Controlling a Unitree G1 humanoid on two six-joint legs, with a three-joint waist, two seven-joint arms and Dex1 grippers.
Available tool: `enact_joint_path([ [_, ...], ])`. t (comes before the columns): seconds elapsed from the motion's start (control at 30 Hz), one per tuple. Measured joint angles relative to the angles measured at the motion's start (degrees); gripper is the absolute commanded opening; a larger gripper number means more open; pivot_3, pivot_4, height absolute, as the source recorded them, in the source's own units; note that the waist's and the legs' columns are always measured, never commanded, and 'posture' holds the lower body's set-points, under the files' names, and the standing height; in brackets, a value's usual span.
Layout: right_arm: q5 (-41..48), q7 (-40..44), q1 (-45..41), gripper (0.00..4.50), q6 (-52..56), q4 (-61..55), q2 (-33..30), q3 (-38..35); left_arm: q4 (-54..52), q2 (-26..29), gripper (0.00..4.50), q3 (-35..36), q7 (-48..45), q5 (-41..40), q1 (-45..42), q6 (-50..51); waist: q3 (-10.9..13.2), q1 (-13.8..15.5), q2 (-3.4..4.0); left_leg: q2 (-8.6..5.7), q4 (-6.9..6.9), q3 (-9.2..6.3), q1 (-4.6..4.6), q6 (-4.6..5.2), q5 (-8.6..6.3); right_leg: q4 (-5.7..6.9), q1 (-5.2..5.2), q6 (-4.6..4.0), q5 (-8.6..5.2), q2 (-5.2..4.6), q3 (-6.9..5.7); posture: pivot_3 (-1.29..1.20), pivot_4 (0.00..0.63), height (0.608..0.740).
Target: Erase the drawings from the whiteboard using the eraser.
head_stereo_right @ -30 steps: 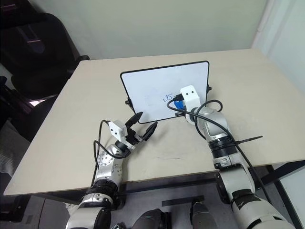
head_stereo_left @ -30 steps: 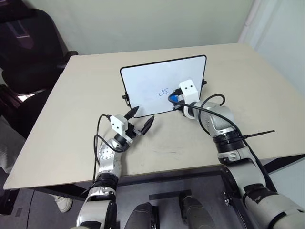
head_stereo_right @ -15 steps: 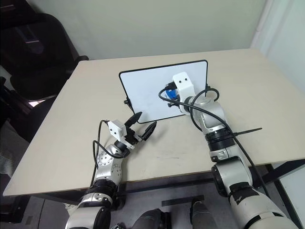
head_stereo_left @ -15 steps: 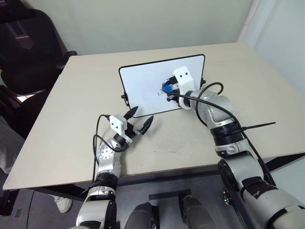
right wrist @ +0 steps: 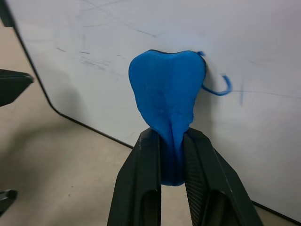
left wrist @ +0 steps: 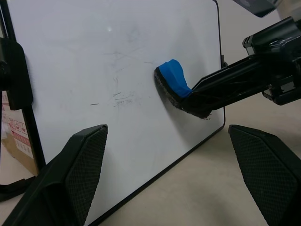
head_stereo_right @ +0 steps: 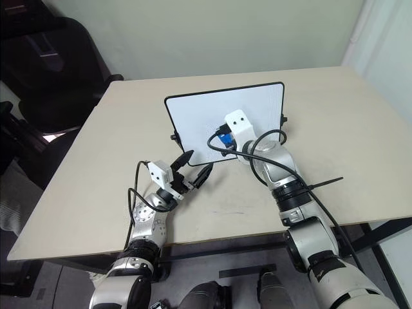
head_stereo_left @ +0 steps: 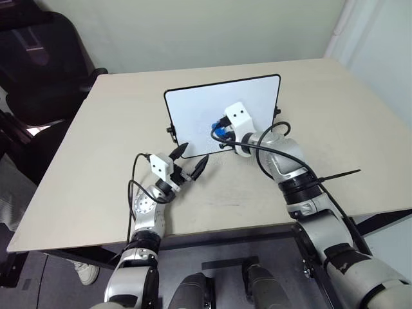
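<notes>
The whiteboard (head_stereo_left: 193, 112) stands propped upright on the table, facing me. My right gripper (head_stereo_left: 222, 133) is shut on the blue eraser (right wrist: 167, 92) and presses it flat against the board's face. Of the drawings, a small blue curl (right wrist: 221, 89) shows just beside the eraser; faint grey smears (left wrist: 122, 96) lie on the board further over. My left gripper (head_stereo_left: 193, 156) hovers open in front of the board's lower left corner with nothing between its fingers (left wrist: 84, 155). The left wrist view also shows the eraser (left wrist: 173, 80) against the whiteboard (left wrist: 94, 47).
The beige table (head_stereo_left: 96, 161) stretches wide on both sides of the board. A black chair (head_stereo_left: 45, 58) stands off the table's far left corner. A pale wall rises behind the table's far edge.
My right gripper has carried the eraser leftward over the spot where the blue scribble showed. Most of the scribble is no longer visible. The left gripper has stayed where it was.
</notes>
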Motion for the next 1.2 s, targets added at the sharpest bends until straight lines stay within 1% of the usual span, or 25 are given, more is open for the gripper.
enact_joint_path([
  [0.13, -0.4, -0.69, -1.33, 0.39, -0.09, 2.19, -0.01, -0.23, 0.5, 0.03, 4.5, 0.0, 0.03, 0.0, -0.27, -0.15, 0.0, 0.03, 0.0, 0.0, 0.01, 0.0, 0.0, -0.01, 0.0, 0.03, -0.01, -0.01, 0.0, -0.01, 0.0, 0.0, 0.15, 0.726],
  [0.27, -0.48, -3.29, -3.5, 0.39, -0.87, 6.89, 0.32, -1.89, 1.05, 0.06, 4.5, -0.01, 0.07, 0.0, -0.67, -0.42, 0.02, 0.17, -0.04, 0.0, 0.12, 0.0, 0.0, -0.01, 0.0, 0.05, 0.02, -0.01, 0.0, -0.03, 0.0, 0.0, 0.15, 0.726],
  [0.43, -0.53, -6.99, -4.04, 0.39, -2.24, 11.12, 0.23, -4.56, 1.08, 0.19, 4.5, 0.0, 0.06, -0.01, -0.85, -0.75, 0.18, -0.01, -0.29, -0.01, 0.52, 0.0, -0.01, -0.17, -0.1, 0.04, 0.1, -0.04, 0.06, -0.04, 0.01, 0.0, 0.15, 0.726],
  [0.5, -0.57, -8.13, -4.05, 0.39, -2.45, 11.8, -0.23, -5.52, 1.07, 0.21, 4.5, 0.0, 0.05, -0.01, -0.87, -0.82, 0.2, -0.1, -0.33, -0.06, 0.53, 0.0, -0.12, -0.43, -0.24, -0.05, 0.11, -0.04, 0.05, -0.08, 0.01, 0.0, 0.15, 0.726],
  [0.7, -0.58, -9.3, -4.06, 0.39, -2.47, 12.06, -1.34, -6.79, 1.08, 0.33, 4.5, 0.01, 0.01, -0.01, -0.79, -0.82, 0.2, -0.15, -0.33, -0.08, 0.55, 0.02, -0.15, -0.34, -0.19, -0.04, 0.08, -0.02, 0.26, -0.11, 0.01, 0.0, 0.15, 0.726],
  [0.87, -0.58, -7.35, -3.48, 0.39, -2.44, 10.37, -1.25, -5.69, 0.98, 0.44, 4.5, 0.02, -0.12, -0.01, -0.61, -0.77, 0.2, -0.21, -0.33, -0.08, 0.55, 0.02, -0.19, -0.26, -0.14, 0.02, -0.01, -0.03, 0.3, -0.1, 0.0, 0.0, 0.15, 0.726],
  [1.07, -0.51, -1.21, -2.88, 0.39, -2.15, 2.3, 0.39, -0.52, 0.46, 0.3, 4.5, -0.02, -0.13, -0.01, -0.38, -0.64, 0.16, -0.19, -0.26, 0.01, 0.54, -0.03, -0.18, -0.24, -0.13, 0.14, -0.08, -0.06, 0.29, 0.01, -0.06, 0.0, 0.15, 0.726],
  [1.2, -0.45, 0.79, -2.86, 0.39, -1.32, 1.93, 1.56, 1.53, -0.59, 0.19, 4.5, -0.12, 0.02, 0.0, -0.19, -0.6, 0.15, 0.31, -0.24, 0.03, 0.53, -0.06, -0.18, -0.24, -0.14, 0.12, -0.18, 0.04, 0.14, 0.0, -0.07, 0.0, 0.15, 0.726],
])
